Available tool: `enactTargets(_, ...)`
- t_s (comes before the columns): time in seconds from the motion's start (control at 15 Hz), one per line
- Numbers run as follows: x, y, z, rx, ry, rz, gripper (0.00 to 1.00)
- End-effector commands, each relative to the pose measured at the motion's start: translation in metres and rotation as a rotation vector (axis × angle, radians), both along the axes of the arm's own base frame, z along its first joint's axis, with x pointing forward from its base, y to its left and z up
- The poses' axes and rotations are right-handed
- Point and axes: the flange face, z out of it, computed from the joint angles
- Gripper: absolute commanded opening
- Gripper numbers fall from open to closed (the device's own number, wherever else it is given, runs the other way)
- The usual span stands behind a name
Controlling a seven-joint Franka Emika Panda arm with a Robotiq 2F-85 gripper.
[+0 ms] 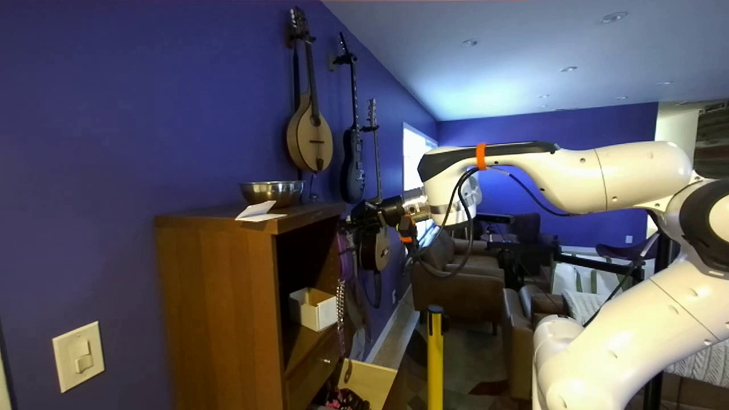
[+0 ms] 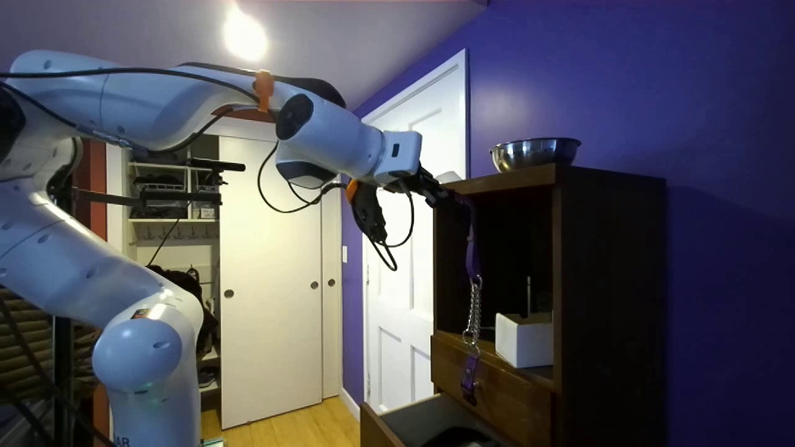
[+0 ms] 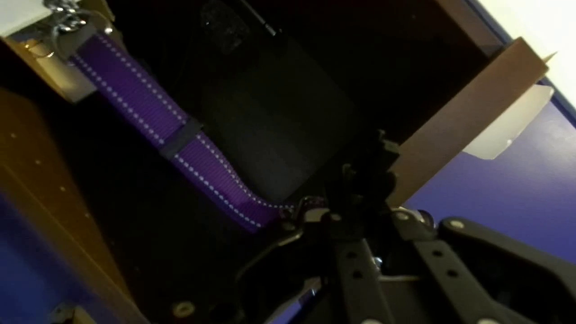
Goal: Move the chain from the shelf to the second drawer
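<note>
As the end effector [image 3: 366, 180] pinches stitched webbing [image 3: 209, 173], metal chain [image 2: 475, 310] dangles.

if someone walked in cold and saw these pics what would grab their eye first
Probably the big pale robot arm, which fills much of both exterior views. Next, the purple-strapped chain, dangling from the hand in front of the open shelf, its strap vivid against the dark interior in the wrist view. Then likely the stringed instruments hanging on the blue-purple wall in an exterior view.
</note>
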Motion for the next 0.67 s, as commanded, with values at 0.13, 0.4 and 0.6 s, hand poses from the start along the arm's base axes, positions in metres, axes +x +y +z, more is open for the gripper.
enactTargets(0.13,0.027,0.027,-0.046,-0.235,0.135,-0.031,0.03)
enactTargets(0.4,0.040,0.040,-0.093,-0.363,0.268,-0.009,0.03)
enactTargets(0.6,0.048,0.038,-0.120,-0.437,0.348,-0.022,0.03)
